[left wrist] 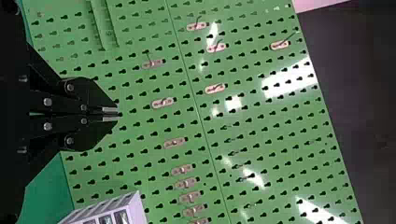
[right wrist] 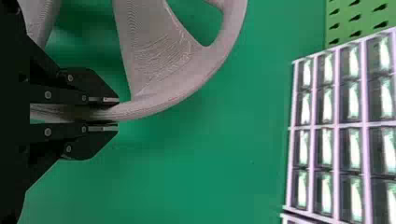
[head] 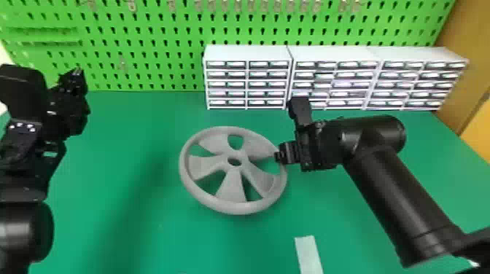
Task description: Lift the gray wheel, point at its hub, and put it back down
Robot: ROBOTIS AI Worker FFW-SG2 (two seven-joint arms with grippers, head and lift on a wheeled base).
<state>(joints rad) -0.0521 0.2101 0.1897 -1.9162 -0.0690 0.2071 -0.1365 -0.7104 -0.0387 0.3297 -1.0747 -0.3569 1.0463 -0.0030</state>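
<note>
My right gripper [head: 277,156] is at the right side of the gray wheel [head: 233,207], shut on its rim. The wheel lies face up, with its round hub hole toward the ceiling; whether it touches the table, I cannot tell. In the right wrist view the rim of the wheel [right wrist: 154,103] passes between the fingers of the right gripper [right wrist: 111,115]. My left gripper [head: 79,73] is held up at the far left, away from the wheel. The left wrist view has the left gripper [left wrist: 116,114] with its fingertips together, facing the pegboard.
White drawer cabinets [head: 248,54] line the back of the green table [head: 127,218], right behind the wheel. A green pegboard [head: 146,32] with hooks rises behind them. A pale strip [head: 308,255] lies at the front, right of the wheel.
</note>
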